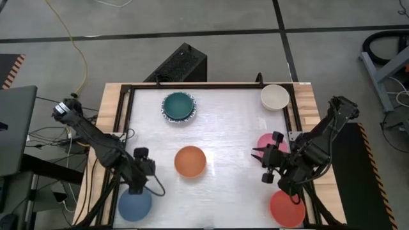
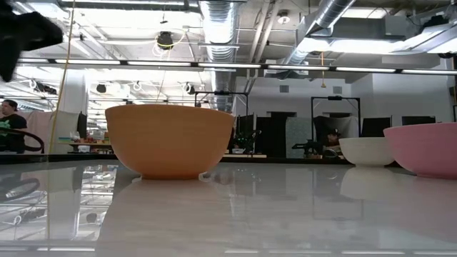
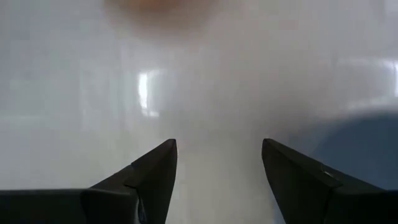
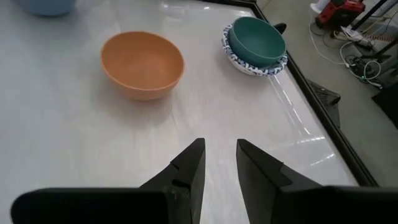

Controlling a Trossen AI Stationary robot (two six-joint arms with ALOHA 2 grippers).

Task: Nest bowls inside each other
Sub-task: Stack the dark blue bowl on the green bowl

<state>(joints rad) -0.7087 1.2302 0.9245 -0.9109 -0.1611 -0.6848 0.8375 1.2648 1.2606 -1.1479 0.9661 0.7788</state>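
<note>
Hovering low over the front-left corner of the glossy white table (image 1: 230,128), the left gripper (image 1: 138,167) stands with its fingers about half open and nothing between them; the plain blue round bowl (image 1: 135,204) sits just beside it, at the front edge. Further in, near the table's middle, the plain orange round bowl (image 1: 190,161) stands upright and alone. Toward the back edge, left of centre, a dark green round bowl (image 1: 178,105) is already seated inside a white bowl with a blue patterned rim (image 4: 236,60), so one nesting looks done. At the back-right corner rests the cream round bowl (image 1: 275,97), well apart from the others. By the right edge a pink round bowl (image 1: 265,140) is partly hidden under the right arm, and the red round bowl (image 1: 286,207) lies at the front-right corner. The right gripper (image 1: 268,165) hangs between those two, its fingers about a quarter open and holding nothing.

These bowls look light, rigid and smooth-walled, likely plastic or melamine, so they should lift easily but may slide on the slick tabletop if nudged sideways. The rim is the sensible place to pinch, one finger inside the wall and one outside. Dropped from any height, a bowl would probably bounce or skate, so it should be lowered straight into its partner.
</note>
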